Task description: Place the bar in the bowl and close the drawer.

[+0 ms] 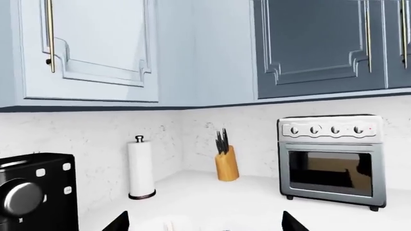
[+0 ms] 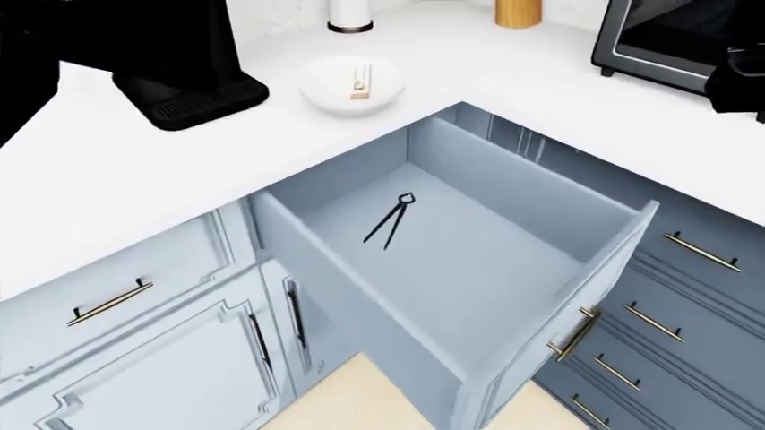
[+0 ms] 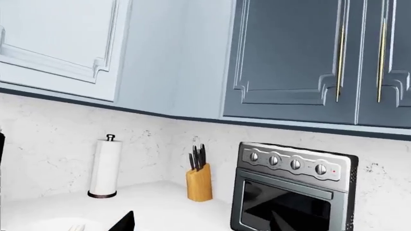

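Head view shows the bar (image 2: 358,81) already lying in the bowl (image 2: 350,87) on the counter, so only the drawer (image 2: 478,260), pulled fully out with black pincers (image 2: 391,219) inside, needs closing. Both wrist views show fingertips spread wide, holding nothing.

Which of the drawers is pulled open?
The big pale blue-grey corner drawer with black pincers inside; the small brass-handled drawers beside it sit shut.
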Controlling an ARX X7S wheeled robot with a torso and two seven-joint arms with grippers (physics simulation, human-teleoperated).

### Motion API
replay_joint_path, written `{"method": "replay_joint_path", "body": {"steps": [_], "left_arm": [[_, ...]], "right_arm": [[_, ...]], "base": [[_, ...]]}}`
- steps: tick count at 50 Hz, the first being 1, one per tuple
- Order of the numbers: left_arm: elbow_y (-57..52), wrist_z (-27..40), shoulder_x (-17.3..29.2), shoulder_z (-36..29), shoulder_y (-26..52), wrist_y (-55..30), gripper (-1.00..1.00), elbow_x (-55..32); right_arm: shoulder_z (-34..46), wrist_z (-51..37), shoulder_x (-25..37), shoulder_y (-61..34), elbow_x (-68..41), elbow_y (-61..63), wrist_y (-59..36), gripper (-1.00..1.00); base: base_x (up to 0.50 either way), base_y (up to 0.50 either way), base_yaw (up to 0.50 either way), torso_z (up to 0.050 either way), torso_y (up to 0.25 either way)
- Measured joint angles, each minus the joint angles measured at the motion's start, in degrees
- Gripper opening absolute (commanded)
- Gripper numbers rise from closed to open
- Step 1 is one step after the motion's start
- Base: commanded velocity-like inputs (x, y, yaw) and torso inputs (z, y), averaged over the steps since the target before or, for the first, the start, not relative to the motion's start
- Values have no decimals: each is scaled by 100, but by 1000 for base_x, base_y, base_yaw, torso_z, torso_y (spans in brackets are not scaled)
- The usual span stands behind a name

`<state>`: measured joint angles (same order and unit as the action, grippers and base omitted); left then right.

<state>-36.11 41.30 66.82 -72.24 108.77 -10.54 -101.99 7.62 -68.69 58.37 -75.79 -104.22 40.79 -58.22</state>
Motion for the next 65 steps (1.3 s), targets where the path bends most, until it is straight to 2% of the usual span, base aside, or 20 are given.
{"method": "replay_joint_path", "body": {"steps": [42, 65], "left_arm": [[-68, -6, 28, 69, -196, 13, 100, 30], [-106, -1, 59, 95, -334, 59, 100, 66]], "right_arm": [[85, -58, 73, -147, -27, -18, 9, 100], [-179, -133, 269, 246, 11, 140, 218, 100]], "base": [[375, -330, 0, 0, 2], [4, -3, 0, 0, 1]]}}
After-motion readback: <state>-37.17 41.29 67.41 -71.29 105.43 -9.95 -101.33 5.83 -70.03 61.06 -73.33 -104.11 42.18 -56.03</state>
